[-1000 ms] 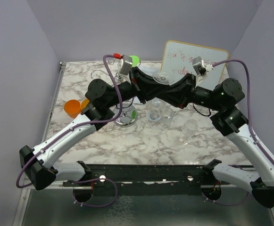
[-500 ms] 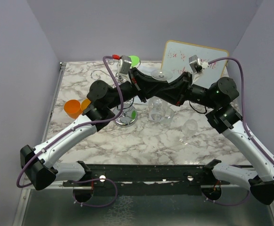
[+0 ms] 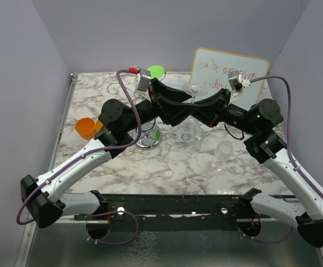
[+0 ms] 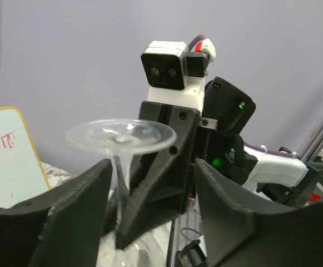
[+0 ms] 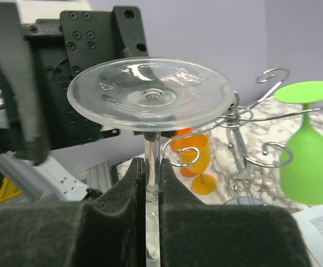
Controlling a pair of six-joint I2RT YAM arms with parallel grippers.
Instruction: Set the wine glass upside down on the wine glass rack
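Right wrist view, item one: a clear stemmed wine glass (image 5: 150, 94), inverted. We recorded its round foot uppermost and its long axis close to vertical, with the bowl below and out of frame. The right gripper (image 5: 152, 167) was clamped on the stem just under the foot, one foam pad pressed to each side.

Item two: the chrome wire wine glass rack (image 5: 249, 115), off to one side of the held glass and apart from it. Its curled loop arms spread at the top. A green plastic wine glass (image 5: 308, 161) hung upside down from one loop. Beyond the rack stood an orange plastic stemmed glass (image 5: 193, 153), upright on the marble-patterned table (image 5: 272, 139).

Left wrist view: we noted the left gripper (image 4: 153, 169) with its jaws spread wide. The stem passed between the fingers (image 4: 78, 217), nearer one of them, and we could not tell whether it touched.

Top external view: the clear stemmed wine glass (image 3: 188, 133) hung above the table's middle, where the two arms met, foot up and bowl down. The rack base (image 3: 148, 142) sat to its left. A second clear glass (image 3: 223, 150) stood on the marble to its right. A yellow-framed whiteboard (image 3: 228, 69) leaned at the back.
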